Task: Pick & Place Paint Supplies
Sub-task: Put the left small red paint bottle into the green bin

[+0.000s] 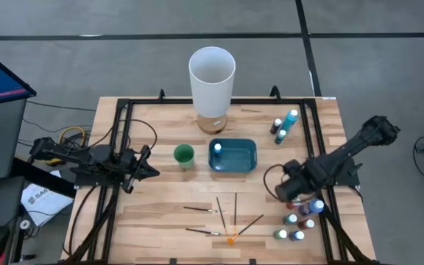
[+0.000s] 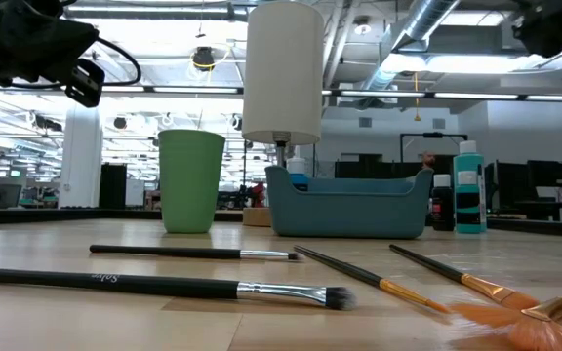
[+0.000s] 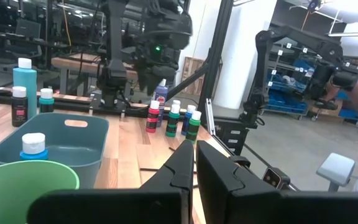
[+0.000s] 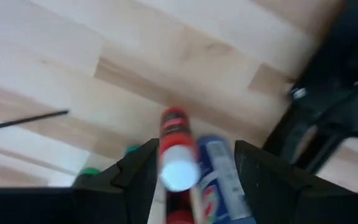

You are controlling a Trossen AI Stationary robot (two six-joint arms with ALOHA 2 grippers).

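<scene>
One bottle [image 1: 218,147] already stands in the teal bin [image 1: 247,165], so I take that as the drop point. My right hand [image 4: 191,165] hangs over the cluster of bottles [image 1: 300,221] at the table's [image 1: 160,213] right edge, fingers apart astride a red one [image 4: 174,144], lined up to grip it. Left hand [image 1: 147,171] waits by the green cup [image 1: 184,154], fingers together. Brushes [image 1: 223,217] lie mid-table; one handle reads "Sofia", I think.

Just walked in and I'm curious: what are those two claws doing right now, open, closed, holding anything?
Left gripper: shut, empty, beside the green cup.
Right gripper: open, over the paint bottles, its fingers either side of a red bottle, not gripping it.
</scene>
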